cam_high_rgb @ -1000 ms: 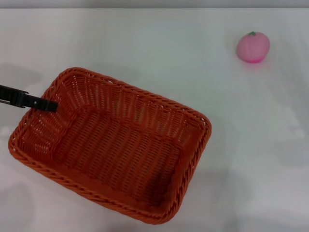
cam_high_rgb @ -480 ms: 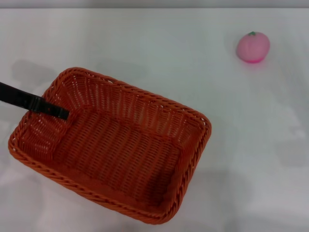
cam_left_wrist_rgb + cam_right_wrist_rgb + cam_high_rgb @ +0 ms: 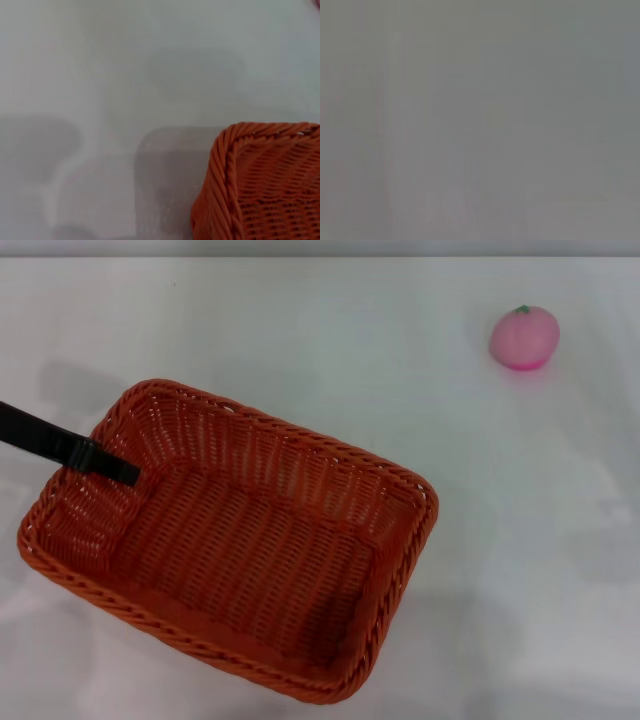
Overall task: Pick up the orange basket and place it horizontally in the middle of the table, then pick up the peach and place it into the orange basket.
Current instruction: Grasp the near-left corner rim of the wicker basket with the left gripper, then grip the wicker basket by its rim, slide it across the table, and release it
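Jaws of left gripper (image 3: 128,474) over orange basket (image 3: 235,540) left end; grip state unclear. Peach (image 3: 524,337) well apart.

Orange basket (image 3: 260,185) cut off by edge; right wrist view blank.

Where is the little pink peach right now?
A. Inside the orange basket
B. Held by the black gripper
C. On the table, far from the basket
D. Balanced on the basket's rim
C. The peach sits alone on the white table, well apart from the basket, which has nothing in it but the tip of the left gripper reaching over its rim.
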{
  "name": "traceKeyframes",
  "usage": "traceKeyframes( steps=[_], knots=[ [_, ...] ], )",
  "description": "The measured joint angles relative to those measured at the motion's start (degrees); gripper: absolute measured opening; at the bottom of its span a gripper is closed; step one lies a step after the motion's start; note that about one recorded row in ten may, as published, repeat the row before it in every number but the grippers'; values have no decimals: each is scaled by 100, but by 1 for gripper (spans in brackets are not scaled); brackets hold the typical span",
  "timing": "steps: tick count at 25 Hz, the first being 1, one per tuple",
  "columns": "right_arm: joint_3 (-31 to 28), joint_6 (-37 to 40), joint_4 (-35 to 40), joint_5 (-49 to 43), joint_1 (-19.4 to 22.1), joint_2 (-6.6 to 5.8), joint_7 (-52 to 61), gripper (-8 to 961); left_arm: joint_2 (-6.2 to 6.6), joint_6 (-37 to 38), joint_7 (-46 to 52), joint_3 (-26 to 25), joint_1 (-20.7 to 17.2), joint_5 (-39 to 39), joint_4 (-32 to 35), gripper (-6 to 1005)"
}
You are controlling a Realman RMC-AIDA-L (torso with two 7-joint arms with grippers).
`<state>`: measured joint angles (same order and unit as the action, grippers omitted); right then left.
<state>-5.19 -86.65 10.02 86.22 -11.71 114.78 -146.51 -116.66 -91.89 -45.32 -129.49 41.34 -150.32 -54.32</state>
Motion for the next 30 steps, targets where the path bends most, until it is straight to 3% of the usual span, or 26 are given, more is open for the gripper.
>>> traceKeyframes(
  steps=[14,23,30],
  knots=[
    [0,-20,-14,10,-7,0,0,768,26,-52,57,147,59,-6,8,123],
    [0,-34,-18,10,-19,0,0,768,36,-70,353,53,-1,278,-58,124],
    [0,-37,-28,9,-45,5,0,768,63,-115,768,-549,-11,511,-55,123]
  ],
)
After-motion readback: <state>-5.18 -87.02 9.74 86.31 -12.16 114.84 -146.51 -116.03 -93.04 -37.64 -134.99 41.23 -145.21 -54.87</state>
